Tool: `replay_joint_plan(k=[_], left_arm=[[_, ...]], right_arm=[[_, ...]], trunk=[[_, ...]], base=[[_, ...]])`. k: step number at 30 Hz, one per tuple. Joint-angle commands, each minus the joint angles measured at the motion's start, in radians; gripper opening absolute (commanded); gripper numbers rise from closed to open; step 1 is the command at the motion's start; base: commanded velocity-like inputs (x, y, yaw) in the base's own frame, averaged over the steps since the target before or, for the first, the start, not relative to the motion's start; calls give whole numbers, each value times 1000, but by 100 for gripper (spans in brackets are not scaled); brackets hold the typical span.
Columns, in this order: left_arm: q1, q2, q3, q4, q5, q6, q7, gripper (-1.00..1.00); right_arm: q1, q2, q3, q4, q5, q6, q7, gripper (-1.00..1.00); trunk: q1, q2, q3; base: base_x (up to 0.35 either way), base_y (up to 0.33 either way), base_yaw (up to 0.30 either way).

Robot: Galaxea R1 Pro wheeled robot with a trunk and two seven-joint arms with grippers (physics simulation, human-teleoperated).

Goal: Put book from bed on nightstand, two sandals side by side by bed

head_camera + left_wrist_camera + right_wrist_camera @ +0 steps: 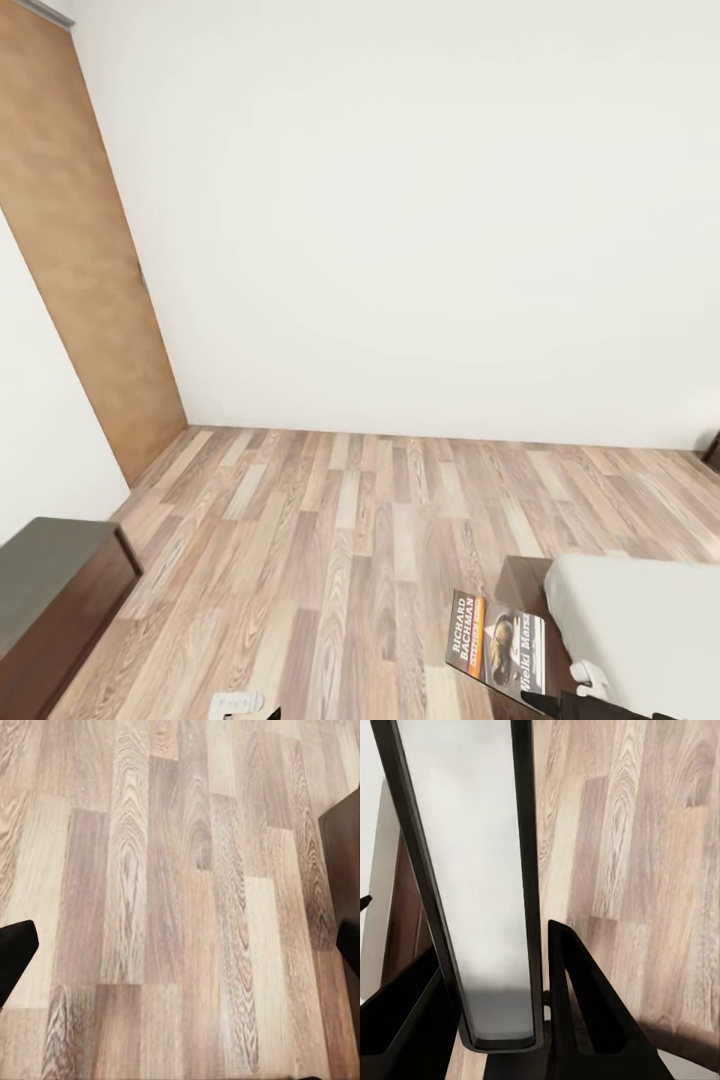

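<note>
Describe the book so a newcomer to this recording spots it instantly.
Start at the light-grey bed in the head view's lower right corner. Just left of it, the book is held up above the wood floor by the right gripper, clamped on its edge. Its dark cover with white "Richard Bachman" lettering marks it out.

Right gripper (pixel 499 1020): matte black, two fingers (pixel 585 1020) shaped as tapering triangular wedges with hollow cut-out centres and sharp flat edges. Head view: white moulded bracket on black arm housing by the right gripper (pixel 590 690). Left gripper (pixel 180 952): tapering, angular black fingertips (pixel 15 952). White wrist part (pixel 235 703) with small dark screw holes.
</note>
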Motion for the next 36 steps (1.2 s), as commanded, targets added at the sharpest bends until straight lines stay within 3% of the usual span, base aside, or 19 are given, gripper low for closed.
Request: replay_joint_plan(k=[1, 9, 10, 12, 15, 17, 18, 21, 36], left_arm=[[-1, 0, -1, 1, 9, -1, -6, 100], [-1, -3, -2, 1, 8, -1, -7, 100], [-1, -3, -2, 1, 8, -1, -7, 100], [-1, -4, -2, 1, 8, -1, -7, 100], [-1, -4, -3, 1, 8, -1, -7, 100], [-1, -4, -3, 1, 8, -2, -7, 100], [-1, -4, -3, 1, 8, -2, -7, 100], [-1, -5, -3, 1, 8, -1, -7, 100], [1, -6, -4, 1, 7, -1, -7, 100]], right_arm=[[-1, 0, -5, 0, -3, 11, 4, -100], [-1, 8, -1, 0, 2, 11, 5, -100], [-1, 21, 0, 0, 3, 11, 4, -100], [-1, 72, 1, -2, 5, 10, -13, -100], [-1, 99, 1, -6, 5, 10, -110, -100], [-1, 104, 2, -7, 5, 10, -185, -100], [-1, 107, 1, -8, 4, 10, -282, -100], [-1, 108, 0, -8, 4, 11, -381, -100], [-1, 106, 0, -5, -8, 11, -399, -100]], trunk=[[1, -1, -1], [1, -1, -1], [1, -1, -1], [1, -1, -1], [1, -1, -1], [1, -1, -1], [1, -1, -1], [1, -1, -1], [1, -1, -1]], base=[[328, 0, -3], [330, 0, -1], [330, 0, 0], [330, 0, 0], [330, 0, 0], [330, 0, 0], [330, 0, 0], [330, 0, 0], [313, 0, 0]])
